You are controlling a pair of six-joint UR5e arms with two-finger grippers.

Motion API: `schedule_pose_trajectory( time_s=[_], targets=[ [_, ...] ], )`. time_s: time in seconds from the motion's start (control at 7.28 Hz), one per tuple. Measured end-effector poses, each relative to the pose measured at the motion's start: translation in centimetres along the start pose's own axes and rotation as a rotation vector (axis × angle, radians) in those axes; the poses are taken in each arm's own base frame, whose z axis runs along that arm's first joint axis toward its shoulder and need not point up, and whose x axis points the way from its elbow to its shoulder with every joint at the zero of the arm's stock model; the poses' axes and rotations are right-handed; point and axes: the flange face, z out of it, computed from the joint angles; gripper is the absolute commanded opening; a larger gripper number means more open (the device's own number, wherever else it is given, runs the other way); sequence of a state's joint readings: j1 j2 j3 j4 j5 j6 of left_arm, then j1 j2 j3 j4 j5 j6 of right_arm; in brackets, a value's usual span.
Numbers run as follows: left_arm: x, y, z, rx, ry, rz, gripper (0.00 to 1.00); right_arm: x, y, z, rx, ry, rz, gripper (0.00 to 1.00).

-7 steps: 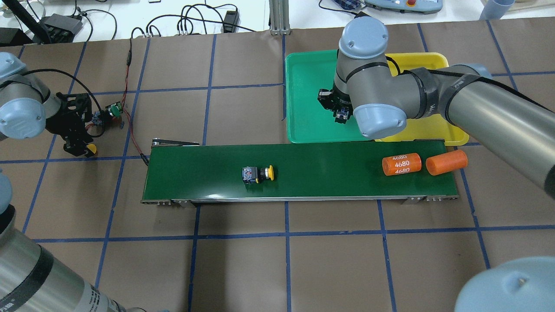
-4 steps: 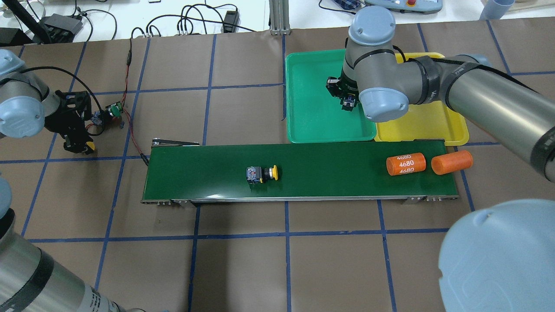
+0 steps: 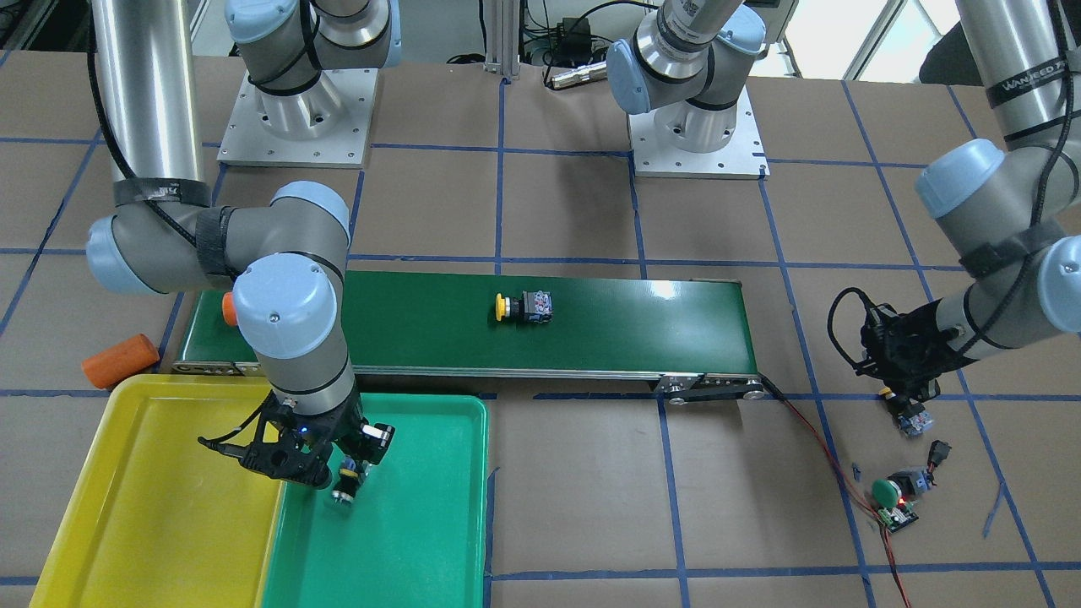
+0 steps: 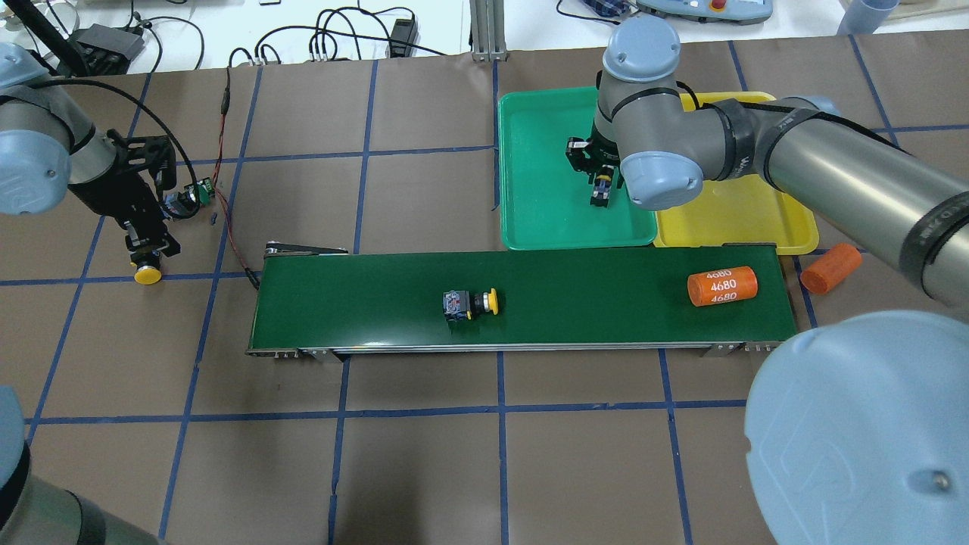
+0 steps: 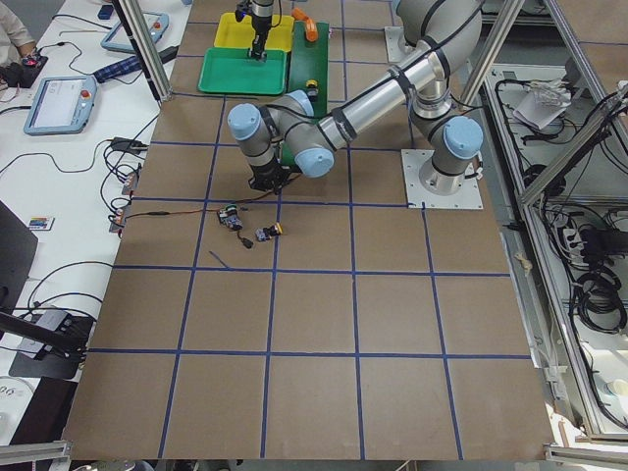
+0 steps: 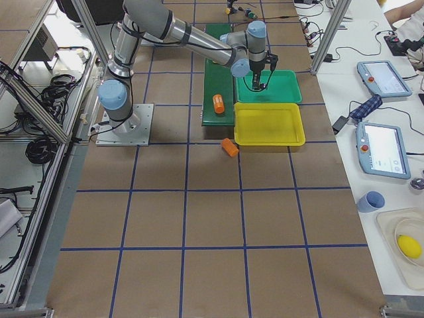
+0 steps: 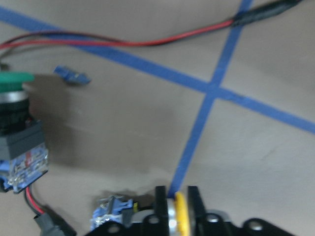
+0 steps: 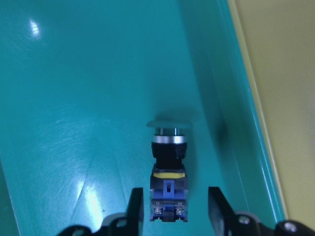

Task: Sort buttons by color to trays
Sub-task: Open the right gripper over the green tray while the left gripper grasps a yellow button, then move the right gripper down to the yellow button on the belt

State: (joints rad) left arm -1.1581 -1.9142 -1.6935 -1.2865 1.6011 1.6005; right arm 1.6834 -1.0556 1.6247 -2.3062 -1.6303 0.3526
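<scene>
My right gripper hangs over the green tray, also in the front view. Its fingers stand apart on both sides of a green button that lies on its side. My left gripper is shut above a yellow button on the table at the left. A second yellow button lies on the conveyor belt. Another green button sits by a wired circuit board. The yellow tray holds no button.
An orange cylinder marked 4680 lies near the belt's right end. A plain orange cylinder lies on the table just off that end. Red wires run from the board to the belt's left end.
The belt carried the yellow button and the cylinders rightward; the plain cylinder dropped off its end. My right gripper moved lower over the green tray. My left gripper rose and shut above the yellow button on the table.
</scene>
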Motion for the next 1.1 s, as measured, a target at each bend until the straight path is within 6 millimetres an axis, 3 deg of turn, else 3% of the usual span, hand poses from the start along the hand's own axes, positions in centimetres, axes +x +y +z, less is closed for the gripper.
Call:
schedule_pose_trajectory(
  time_s=[0.14,0.27,0.69,0.82,1.1],
  targets=[
    [1.1,-1.0,-0.2,-0.006,0.001,-0.006,0.45,-0.1,0.1,-0.3,0.004,-0.003,-0.003,1.00],
    [1.2,-0.4,-0.2,-0.008,-0.001,-0.018,0.88,0.0,0.2,-0.8,0.008,-0.004,-0.001,1.00],
    [-1.9,7.5,0.8,0.026,-0.090,-0.186,0.92,0.6,2.5,-4.7,-0.012,-0.024,0.087,1.00],
    [-2.9,9.2,1.5,0.050,-0.132,-0.303,0.92,1.1,4.2,-6.4,-0.024,-0.035,0.191,1.00],
    [-4.6,10.1,3.2,0.120,-0.185,-0.642,0.92,1.1,7.7,-8.9,-0.062,-0.052,0.477,1.00]
  ],
)
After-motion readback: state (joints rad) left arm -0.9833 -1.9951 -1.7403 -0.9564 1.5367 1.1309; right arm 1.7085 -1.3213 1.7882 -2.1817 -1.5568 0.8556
